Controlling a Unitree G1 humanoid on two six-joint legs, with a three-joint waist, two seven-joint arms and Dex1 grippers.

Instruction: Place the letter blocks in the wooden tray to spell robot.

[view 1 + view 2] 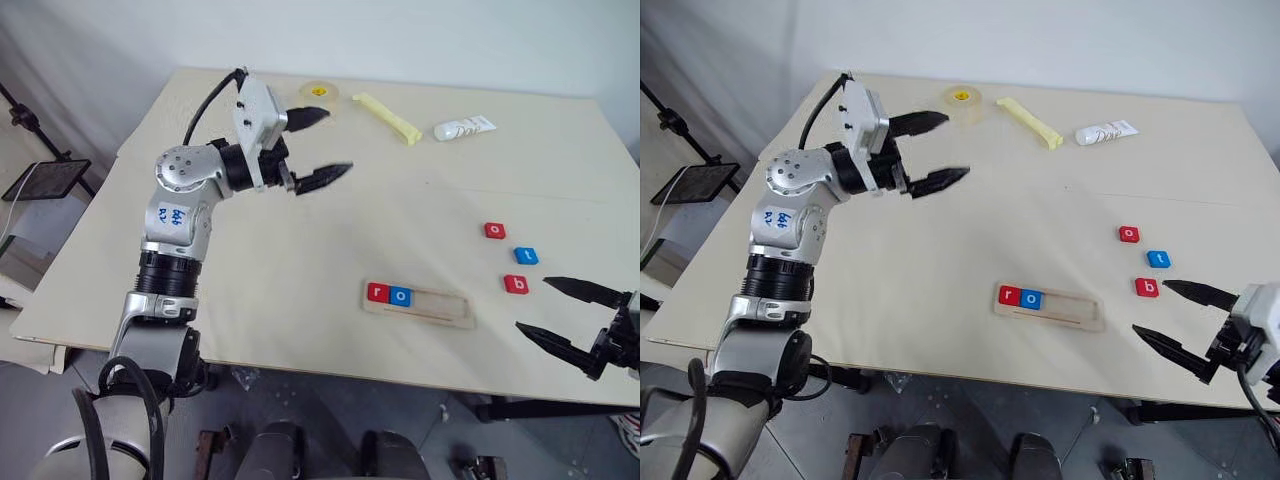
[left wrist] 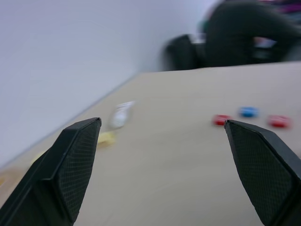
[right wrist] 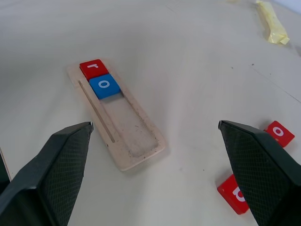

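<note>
The wooden tray [image 1: 440, 306] lies near the table's front edge. A red r block [image 1: 377, 292] and a blue o block [image 1: 400, 296] sit side by side at its left end. To the tray's right, three letter blocks lie loose on the table: a red o [image 1: 495, 230], a blue t [image 1: 526, 256] and a red b [image 1: 516, 284]. My right gripper [image 1: 534, 305] hovers open and empty just right of the tray, close to the red b [image 3: 233, 193]. High over the table's left half, my left gripper [image 1: 335, 142] is open and holds nothing.
At the back of the table lie a roll of clear tape [image 1: 320, 93], a yellow stick [image 1: 388, 118] and a white tube [image 1: 464, 128]. A black stand [image 1: 45, 175] is off the table's left side. The front edge of the table [image 1: 300, 365] runs close below the tray.
</note>
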